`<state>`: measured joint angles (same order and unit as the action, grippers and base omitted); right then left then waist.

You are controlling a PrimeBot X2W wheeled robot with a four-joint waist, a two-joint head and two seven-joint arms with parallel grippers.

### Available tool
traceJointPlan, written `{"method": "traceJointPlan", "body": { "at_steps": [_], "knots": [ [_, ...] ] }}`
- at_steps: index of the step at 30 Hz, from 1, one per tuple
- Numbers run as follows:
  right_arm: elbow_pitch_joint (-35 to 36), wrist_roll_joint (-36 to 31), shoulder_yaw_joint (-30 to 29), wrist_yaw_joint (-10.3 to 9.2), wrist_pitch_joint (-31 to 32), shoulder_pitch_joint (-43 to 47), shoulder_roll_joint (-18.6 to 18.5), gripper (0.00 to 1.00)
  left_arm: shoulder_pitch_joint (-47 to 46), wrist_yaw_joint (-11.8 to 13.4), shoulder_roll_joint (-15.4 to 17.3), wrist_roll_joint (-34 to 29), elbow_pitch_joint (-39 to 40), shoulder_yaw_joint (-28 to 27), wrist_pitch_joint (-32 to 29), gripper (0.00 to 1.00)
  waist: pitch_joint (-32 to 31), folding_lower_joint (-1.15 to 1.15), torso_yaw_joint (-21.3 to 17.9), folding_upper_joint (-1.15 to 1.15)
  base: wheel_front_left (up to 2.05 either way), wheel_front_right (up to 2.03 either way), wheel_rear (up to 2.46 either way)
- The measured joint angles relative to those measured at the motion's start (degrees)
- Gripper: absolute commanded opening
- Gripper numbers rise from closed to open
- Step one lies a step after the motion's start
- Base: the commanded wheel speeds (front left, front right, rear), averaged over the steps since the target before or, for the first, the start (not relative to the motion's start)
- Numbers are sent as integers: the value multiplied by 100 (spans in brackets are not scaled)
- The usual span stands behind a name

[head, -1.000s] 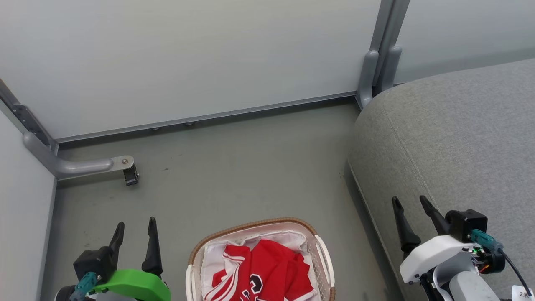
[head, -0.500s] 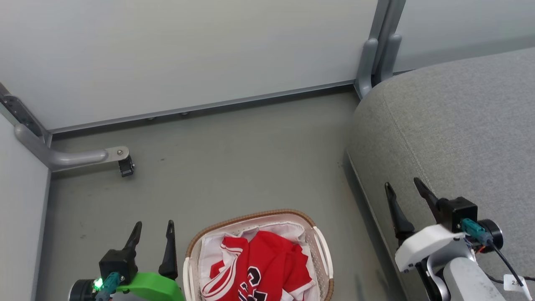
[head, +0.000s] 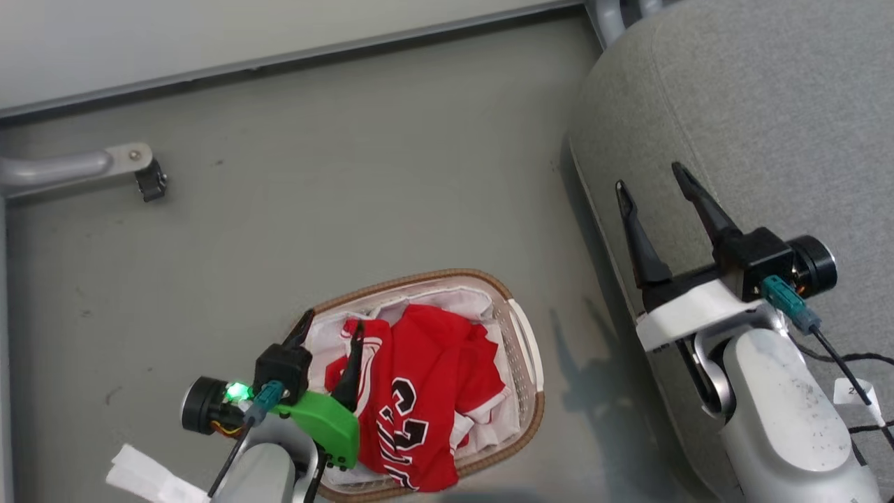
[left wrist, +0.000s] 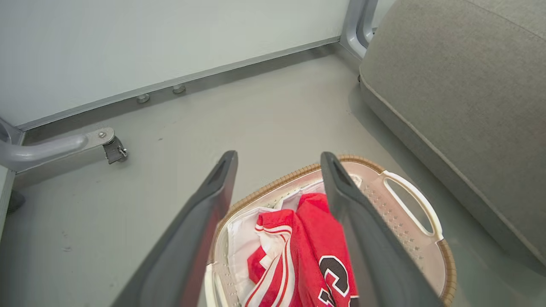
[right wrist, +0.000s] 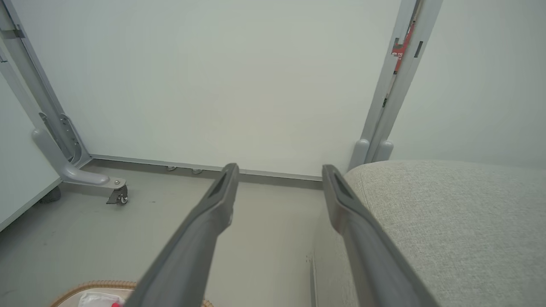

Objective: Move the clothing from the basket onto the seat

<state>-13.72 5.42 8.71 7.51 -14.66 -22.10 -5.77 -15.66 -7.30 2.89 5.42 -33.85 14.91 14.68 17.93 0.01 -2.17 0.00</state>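
Red jerseys point(head: 426, 391) with striped trim and black-and-white lettering lie heaped in the white basket point(head: 527, 349) with the brown woven rim, on the floor at bottom centre of the head view. My left gripper point(head: 332, 328) hangs open over the basket's left side, its fingers above the white liner and the clothing's edge; the left wrist view has the jerseys point(left wrist: 307, 256) between and below the fingers. The grey seat point(head: 768, 126) fills the right. My right gripper point(head: 649, 185) stands open over the seat's left edge, holding nothing.
A grey metal foot with a small black caster point(head: 150, 183) juts from the left wall frame. A pale panel wall point(right wrist: 213, 76) and its upright post point(right wrist: 392, 85) close off the back. Bare grey floor point(head: 349, 175) lies between wall, basket and seat.
The head camera has tilted down, shifting the whole picture. My left gripper has come in from beside the basket to above its left side. My right gripper has reached further forward along the seat's edge.
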Motion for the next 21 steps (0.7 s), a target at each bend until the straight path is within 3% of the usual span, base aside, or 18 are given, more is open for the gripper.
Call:
{"method": "traceJointPlan", "body": {
  "at_steps": [4,11,21],
  "knots": [
    [225,-160,71,0,-34,-254,10,100,-403,-8,-10,-48,-595,404,40,100,502,0,-95,0,0,0,0],
    [478,-218,111,1,-34,-486,12,100,-1106,-9,-18,403,-1839,1126,46,100,1303,0,-274,0,0,0,0],
    [642,-252,46,1,-34,-784,-34,100,-2113,-9,-18,1113,-3199,1696,-44,100,2293,0,-489,0,0,0,0]
  ]
}}
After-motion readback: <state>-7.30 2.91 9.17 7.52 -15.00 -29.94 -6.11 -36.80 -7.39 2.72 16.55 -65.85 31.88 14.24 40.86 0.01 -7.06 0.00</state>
